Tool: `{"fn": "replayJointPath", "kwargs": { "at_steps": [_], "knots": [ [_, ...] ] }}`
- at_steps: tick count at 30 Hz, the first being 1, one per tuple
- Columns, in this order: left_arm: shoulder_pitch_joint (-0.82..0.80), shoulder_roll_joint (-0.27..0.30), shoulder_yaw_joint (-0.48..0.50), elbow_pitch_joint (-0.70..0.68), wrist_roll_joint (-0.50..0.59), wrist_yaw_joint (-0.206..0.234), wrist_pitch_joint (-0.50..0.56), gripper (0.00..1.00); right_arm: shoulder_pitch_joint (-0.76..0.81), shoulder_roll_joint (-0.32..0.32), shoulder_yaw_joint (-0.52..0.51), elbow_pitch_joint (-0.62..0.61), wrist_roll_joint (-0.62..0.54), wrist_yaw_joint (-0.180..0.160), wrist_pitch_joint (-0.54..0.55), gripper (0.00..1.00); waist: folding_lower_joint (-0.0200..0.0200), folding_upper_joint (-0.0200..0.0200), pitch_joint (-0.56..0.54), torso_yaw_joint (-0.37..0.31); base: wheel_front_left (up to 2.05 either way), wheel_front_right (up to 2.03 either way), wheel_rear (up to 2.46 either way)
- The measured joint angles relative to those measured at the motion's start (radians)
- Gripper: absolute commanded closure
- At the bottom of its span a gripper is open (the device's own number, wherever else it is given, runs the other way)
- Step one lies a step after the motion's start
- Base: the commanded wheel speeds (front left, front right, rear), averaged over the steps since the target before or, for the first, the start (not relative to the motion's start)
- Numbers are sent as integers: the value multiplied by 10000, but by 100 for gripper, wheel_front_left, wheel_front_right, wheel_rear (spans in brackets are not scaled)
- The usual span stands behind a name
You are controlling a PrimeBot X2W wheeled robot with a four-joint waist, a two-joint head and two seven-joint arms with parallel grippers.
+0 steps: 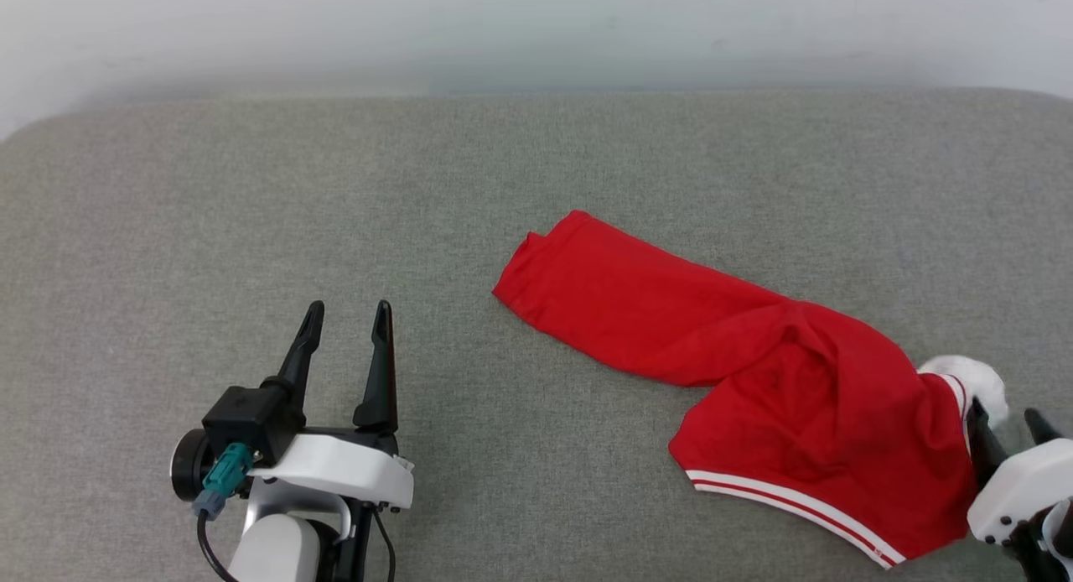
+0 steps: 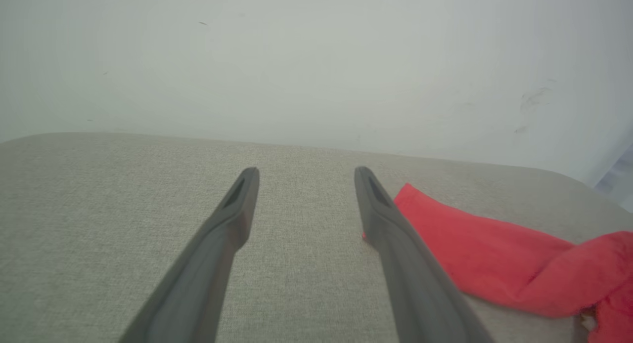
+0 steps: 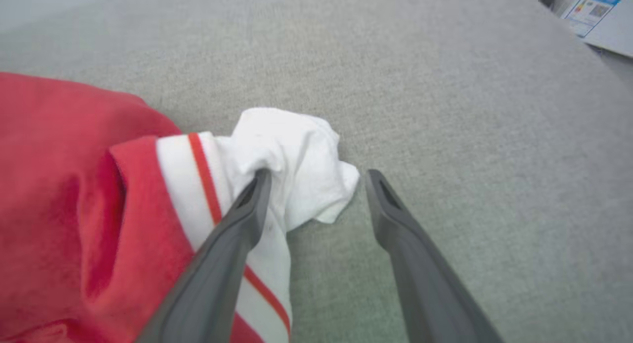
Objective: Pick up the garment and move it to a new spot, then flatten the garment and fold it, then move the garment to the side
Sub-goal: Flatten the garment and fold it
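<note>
Two grippers, head view: left gripper (image 1: 348, 318) spread wide, garment (image 1: 754, 372) crumpled at right, lettering hidden, right gripper (image 1: 1010, 418) cut off by the frame. Left wrist: a finger (image 2: 395, 234) covers its corner. Right wrist: jaws apart, one finger overlapping the white sleeve (image 3: 292, 150).

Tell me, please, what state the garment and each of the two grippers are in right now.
garment: crumpled and bunched on the grey surface, neither flattened nor folded, held by neither gripper.
left gripper: open, empty, above bare surface to the left of the garment.
right gripper: open, with the white sleeve lying at its fingers, not clamped.
</note>
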Motion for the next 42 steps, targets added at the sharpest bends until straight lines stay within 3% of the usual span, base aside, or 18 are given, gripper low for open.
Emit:
{"fn": "replayJointPath", "kwargs": {
  "at_steps": [10, 20, 30, 36, 42],
  "knots": [
    [379, -6, 21, 102, -2, -19, 0, 0, 304, 564, 391, -1279, -934, 0, -1348, 0, -1, 0, -653, -45, 0, 0, 0],
    [452, 4, -59, 178, -61, -36, 0, 0, 797, 631, 2372, -2819, -894, 0, 63, 0, -1, 0, -892, 87, 0, 0, 0],
    [435, -12, -169, 161, -104, -23, 0, 0, 879, -568, 5200, -3812, 510, 0, 2569, 0, 0, 0, -725, 513, 0, 0, 0],
    [233, -50, -259, 125, -184, -23, 0, 0, 344, -1338, 6452, -3411, 1191, 0, 3657, 0, -1, 0, -325, 795, 0, 0, 0],
    [-12, -88, -314, 90, -270, -21, 0, 0, -297, -1716, 7095, -2464, 1538, 0, 4079, 0, -1, 0, 242, 1092, 0, 0, 0]
  ]
}}
